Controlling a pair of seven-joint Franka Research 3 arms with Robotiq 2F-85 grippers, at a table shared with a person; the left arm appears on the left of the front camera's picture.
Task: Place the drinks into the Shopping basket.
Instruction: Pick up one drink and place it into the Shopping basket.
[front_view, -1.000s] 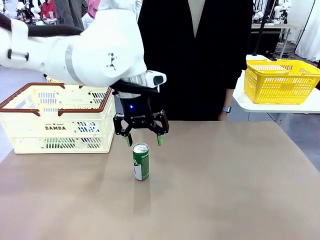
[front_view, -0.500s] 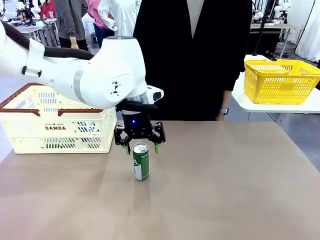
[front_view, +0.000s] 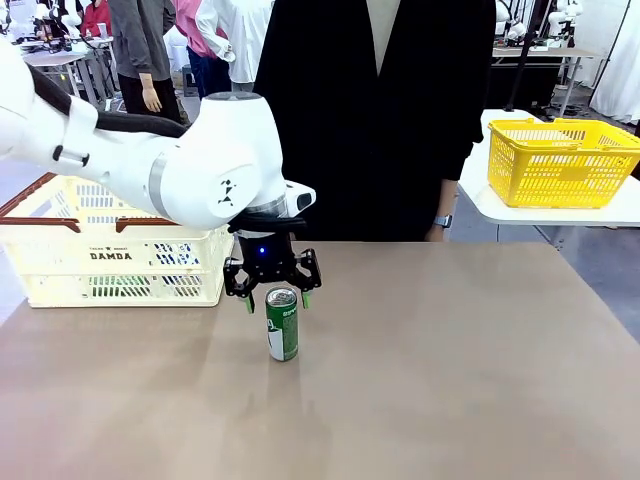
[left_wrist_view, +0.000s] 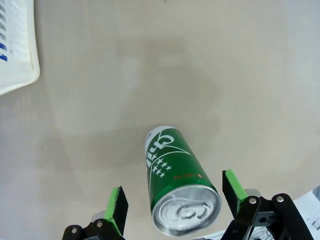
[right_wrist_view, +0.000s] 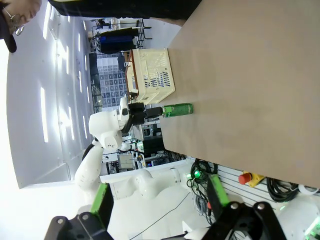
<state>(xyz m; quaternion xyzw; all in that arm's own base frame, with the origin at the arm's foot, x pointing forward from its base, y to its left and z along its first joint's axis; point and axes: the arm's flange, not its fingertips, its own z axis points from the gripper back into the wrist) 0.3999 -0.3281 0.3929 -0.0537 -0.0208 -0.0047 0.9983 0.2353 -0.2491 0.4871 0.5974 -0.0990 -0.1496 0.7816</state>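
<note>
One green drink can with white markings stands upright on the brown table, a little left of the middle. My left gripper hangs open right over it, its green pads level with the can's silver top, one on each side and not touching. From the left wrist, the can lies between the open fingers. The cream Shopping basket marked DAMDA sits at the table's far left; a green drink shows through its slots. My right gripper is open and holds nothing, off the table's edge, with the can far from it.
A person in black stands at the far side, hands down. A yellow mesh basket sits on a white side table at the right. The basket's corner is in the left wrist view's upper left. Bare tabletop stretches right of the can.
My left gripper has dropped and shifted slightly left, so its open fingers now straddle the can's top. The can and the basket have not moved.
</note>
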